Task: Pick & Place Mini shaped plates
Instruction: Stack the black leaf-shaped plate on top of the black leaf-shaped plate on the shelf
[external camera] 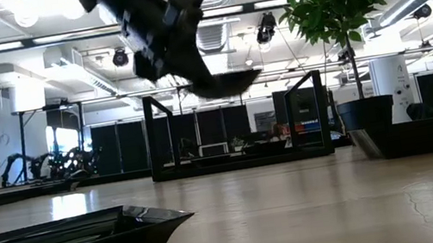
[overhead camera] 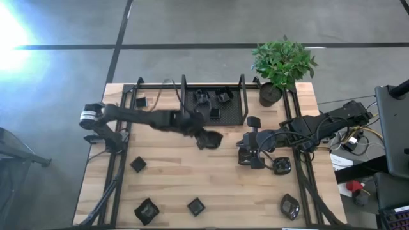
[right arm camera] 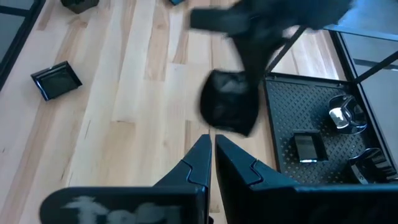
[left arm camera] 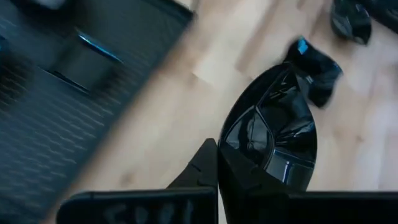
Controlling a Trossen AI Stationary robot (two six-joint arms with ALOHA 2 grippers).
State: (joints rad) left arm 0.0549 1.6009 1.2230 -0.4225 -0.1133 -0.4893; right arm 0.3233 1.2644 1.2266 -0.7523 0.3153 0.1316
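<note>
My left gripper (overhead camera: 199, 135) hangs over the middle of the table, just in front of the black mesh tray (overhead camera: 238, 118). It is shut on one black glossy mini plate (overhead camera: 211, 139), which the low view shows high above the wood (external camera: 224, 85). My right gripper (right arm camera: 211, 155) is shut with nothing in it and waits to the right of that plate (overhead camera: 246, 153). Other mini plates lie flat on the table at the front left (overhead camera: 147, 209), front middle (overhead camera: 196, 206), front right (overhead camera: 289, 206) and left (overhead camera: 138, 164). Several more (right arm camera: 308, 146) lie inside the tray. My left gripper holds the plate by its rim at the end nearest the fingers (left arm camera: 245, 158). The fingers come slanting down from the table's left side. The plate (left arm camera: 273, 127) juts out beyond the fingertips, its hollow side up, about level and lifted clear of the table.
A potted plant (overhead camera: 273, 89) stands at the tray's right end. One more plate (overhead camera: 282, 166) lies close beside my right arm, and another (overhead camera: 254, 121) near that arm's gripper. Bare wood shows in the middle of the table, in front of both grippers.
</note>
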